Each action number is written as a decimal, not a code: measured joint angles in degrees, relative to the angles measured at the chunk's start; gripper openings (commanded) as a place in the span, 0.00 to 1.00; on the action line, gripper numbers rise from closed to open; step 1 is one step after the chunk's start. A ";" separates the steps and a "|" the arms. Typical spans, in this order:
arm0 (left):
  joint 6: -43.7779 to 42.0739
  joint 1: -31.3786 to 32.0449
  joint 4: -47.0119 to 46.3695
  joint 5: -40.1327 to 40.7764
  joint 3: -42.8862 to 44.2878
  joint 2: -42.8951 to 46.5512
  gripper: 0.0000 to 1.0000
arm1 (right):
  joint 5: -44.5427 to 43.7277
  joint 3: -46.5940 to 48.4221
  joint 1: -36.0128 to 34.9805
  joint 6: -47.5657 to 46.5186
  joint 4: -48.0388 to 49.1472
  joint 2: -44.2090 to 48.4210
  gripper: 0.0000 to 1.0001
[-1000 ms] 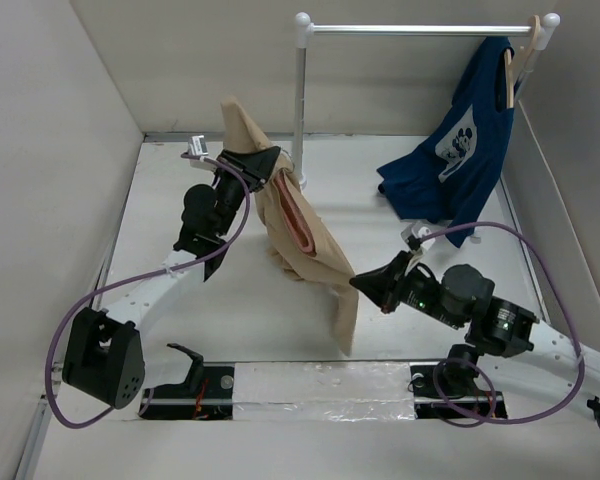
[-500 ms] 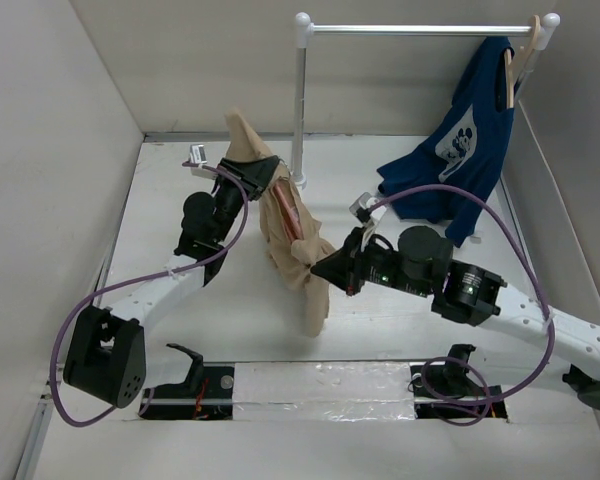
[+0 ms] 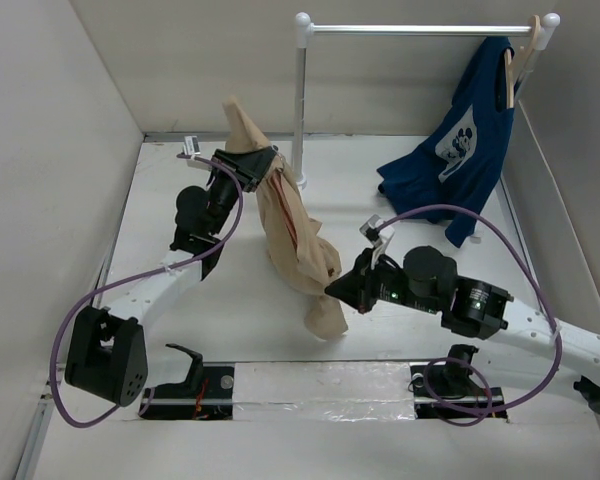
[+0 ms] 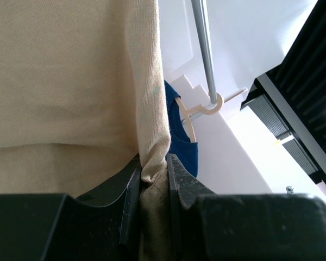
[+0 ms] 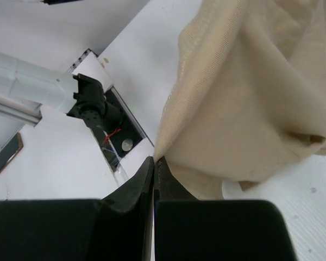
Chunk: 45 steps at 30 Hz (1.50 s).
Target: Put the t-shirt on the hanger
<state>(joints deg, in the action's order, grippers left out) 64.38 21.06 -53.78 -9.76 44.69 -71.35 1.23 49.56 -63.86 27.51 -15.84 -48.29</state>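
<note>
The tan t-shirt (image 3: 276,232) hangs bunched above the table from my left gripper (image 3: 252,165), which is raised at back centre-left. In the left wrist view a fold of the t-shirt (image 4: 60,81) sits pinched between the jaws of the left gripper (image 4: 154,175). A pink strip of the t-shirt shows inside its folds. My right gripper (image 3: 331,291) is low at centre, shut, with the t-shirt's lower edge at its tips. The right wrist view shows that gripper (image 5: 154,161) closed on the edge of the t-shirt (image 5: 250,98), whose bottom hangs above the table.
A white clothes rack (image 3: 301,95) stands at the back. A dark blue printed t-shirt (image 3: 450,160) hangs from its bar on a wooden hanger (image 3: 509,75) and trails onto the table. Walls close in left, right and behind. The arm bases (image 3: 325,385) line the near edge.
My right gripper swung left and up with the t-shirt's lower edge, then dropped slightly back right. The cloth's bottom is now bunched lower. My left gripper barely shifted.
</note>
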 measured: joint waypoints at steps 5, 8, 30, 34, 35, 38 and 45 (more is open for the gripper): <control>0.15 1.46 -1.62 -0.33 -0.76 -1.38 0.00 | 1.05 6.32 -0.44 -1.81 0.48 -4.68 0.00; 0.66 1.90 -2.80 -1.03 -3.67 -1.46 0.00 | 0.39 10.67 -0.59 -3.34 2.10 -5.73 0.00; 4.17 1.99 4.44 -10.12 -13.57 5.25 0.00 | -7.15 -0.90 -3.72 -0.04 2.10 -6.80 0.45; 4.04 1.99 5.81 -10.16 -15.23 6.43 0.00 | -8.68 3.13 -3.72 -1.18 1.44 -5.68 0.54; 4.04 1.99 5.88 -10.16 -15.52 6.56 0.00 | -9.22 4.20 -3.72 -1.73 1.40 -5.75 0.43; 4.04 1.99 5.88 -10.16 -16.13 6.60 0.00 | -10.78 7.08 -3.72 -3.52 1.64 -7.56 0.00; 4.07 1.99 5.97 -10.14 -16.20 6.97 0.00 | -15.98 11.69 -3.72 -6.36 5.09 -18.84 0.43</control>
<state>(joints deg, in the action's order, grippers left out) 68.45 23.05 -47.81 -19.90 28.49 -64.38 -14.74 61.25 -67.57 21.15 -10.74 -67.13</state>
